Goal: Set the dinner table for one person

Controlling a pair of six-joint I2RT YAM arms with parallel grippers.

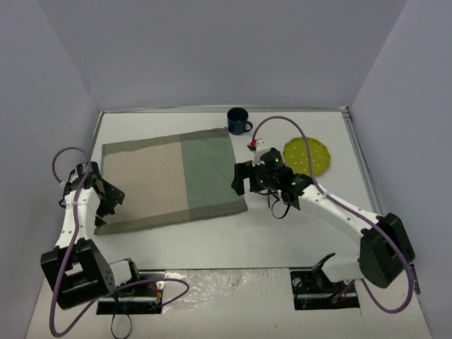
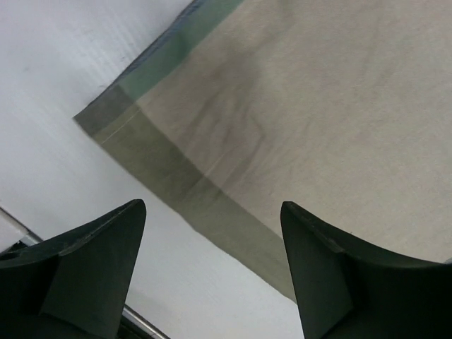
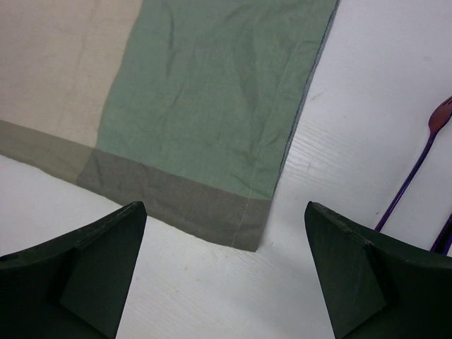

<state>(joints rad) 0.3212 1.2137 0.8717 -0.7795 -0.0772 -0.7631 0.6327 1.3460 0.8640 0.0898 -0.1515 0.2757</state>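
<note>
Bench [image 1: 233, 240] carries the placemat [image 1: 173, 180] left of centre. Left fingers [image 2: 92, 268] and right fingers [image 3: 85, 275] spread, empty. Plate [image 1: 308, 156] lies near the far right corner, nearer the right fingers.

The dinner table [image 1: 212, 240] is plain white. The placemat [image 1: 173, 180], centre left, is beige on its left half and green on its right, with an olive-grey border. The mug [image 1: 238, 121] is dark blue, the plate [image 1: 308, 155] yellow-green with pale dots, and the fork [image 3: 417, 166] purple.
</note>
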